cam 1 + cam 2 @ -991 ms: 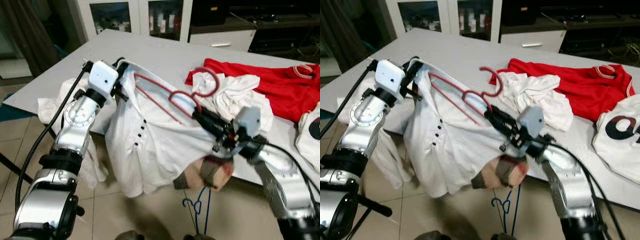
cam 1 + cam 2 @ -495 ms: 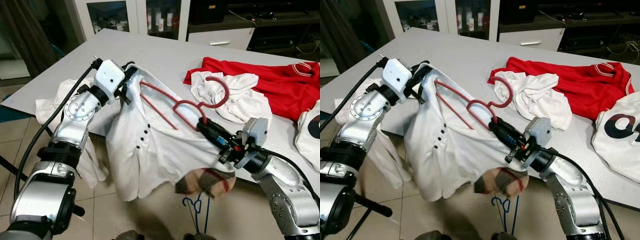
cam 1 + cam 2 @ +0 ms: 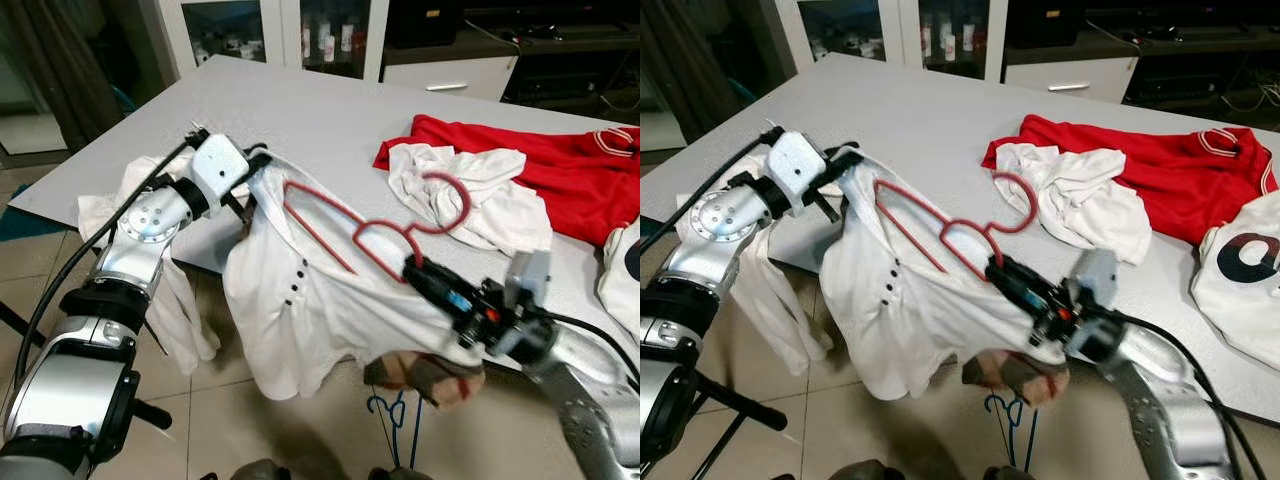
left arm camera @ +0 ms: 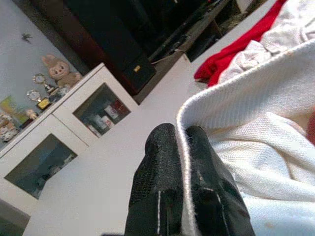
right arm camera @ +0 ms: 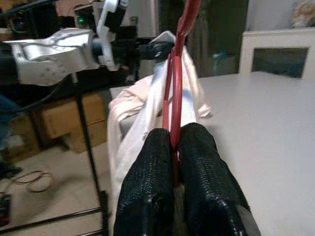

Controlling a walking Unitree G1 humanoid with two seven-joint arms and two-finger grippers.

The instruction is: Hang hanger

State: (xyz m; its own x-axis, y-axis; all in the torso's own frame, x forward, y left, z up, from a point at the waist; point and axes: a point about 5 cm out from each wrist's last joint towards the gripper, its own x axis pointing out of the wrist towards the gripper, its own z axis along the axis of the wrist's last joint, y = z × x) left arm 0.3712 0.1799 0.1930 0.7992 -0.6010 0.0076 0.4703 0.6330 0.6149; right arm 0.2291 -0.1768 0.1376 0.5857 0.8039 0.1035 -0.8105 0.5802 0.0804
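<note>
Holding a white shirt (image 3: 310, 300) off the table (image 3: 300, 110) edge: left tool (image 4: 179, 147) clenched on its collar, right tool (image 5: 174, 142) clenched on the red hanger (image 3: 375, 235) partly inside the shirt.

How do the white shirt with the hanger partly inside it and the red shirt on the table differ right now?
The white shirt hangs in the air over the table edge from the left tool, with a red hanger partly inside it; the red shirt lies crumpled on the table. The white one has dark buttons; none show on the red. Both are unfolded.
</note>
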